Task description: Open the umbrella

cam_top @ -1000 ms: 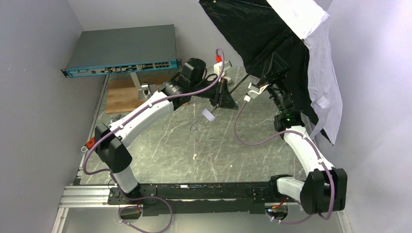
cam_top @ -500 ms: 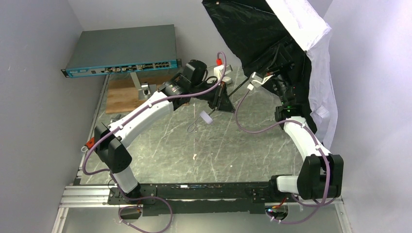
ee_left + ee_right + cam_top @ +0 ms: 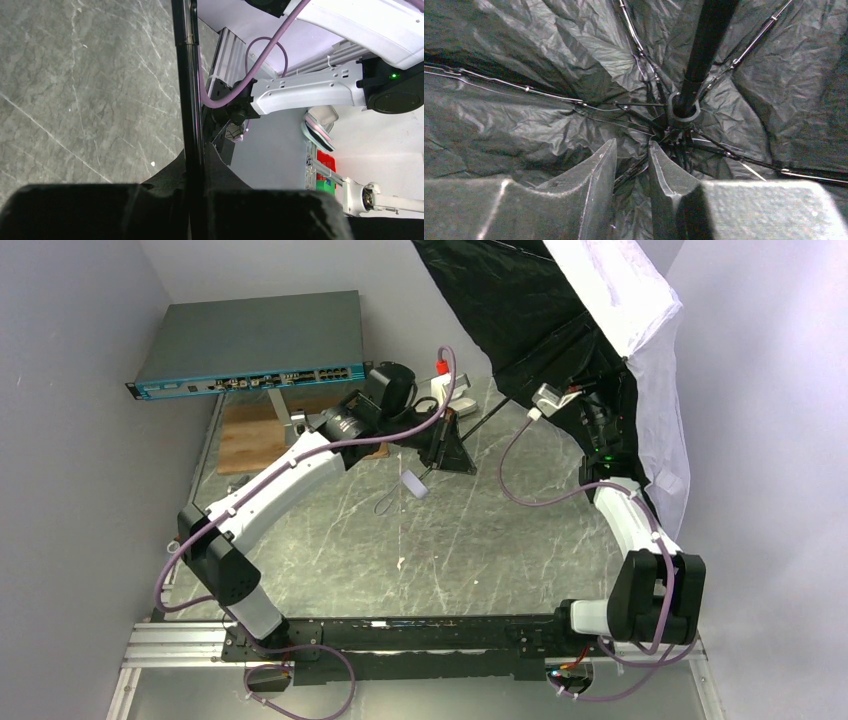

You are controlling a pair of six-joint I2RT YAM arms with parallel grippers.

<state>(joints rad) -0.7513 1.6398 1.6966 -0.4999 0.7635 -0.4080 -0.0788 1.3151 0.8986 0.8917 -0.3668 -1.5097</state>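
Note:
The umbrella (image 3: 545, 310) hangs spread at the back right, black inside with a white outer skin (image 3: 655, 390). Its thin black shaft (image 3: 490, 420) slants down to my left gripper (image 3: 447, 447), which is shut on it. The small white handle (image 3: 415, 486) and a wrist loop stick out below. In the left wrist view the shaft (image 3: 184, 75) runs straight up from between the fingers of the left gripper (image 3: 195, 172). My right gripper (image 3: 632, 150) is up inside the canopy beside the runner (image 3: 684, 107). Its fingers stand a narrow gap apart, and thin ribs (image 3: 634, 170) cross that gap. Whether they touch is unclear.
A grey network switch (image 3: 250, 345) lies at the back left, with a wooden board (image 3: 255, 435) below it. Grey walls close in on both sides. The marbled table (image 3: 450, 540) carries a small white speck (image 3: 401, 562). The canopy overhangs the back right corner.
My right gripper has pushed up and rightwards, deeper into the canopy, while its fingers narrowed. The left arm has drawn the shaft and handle slightly left and down.

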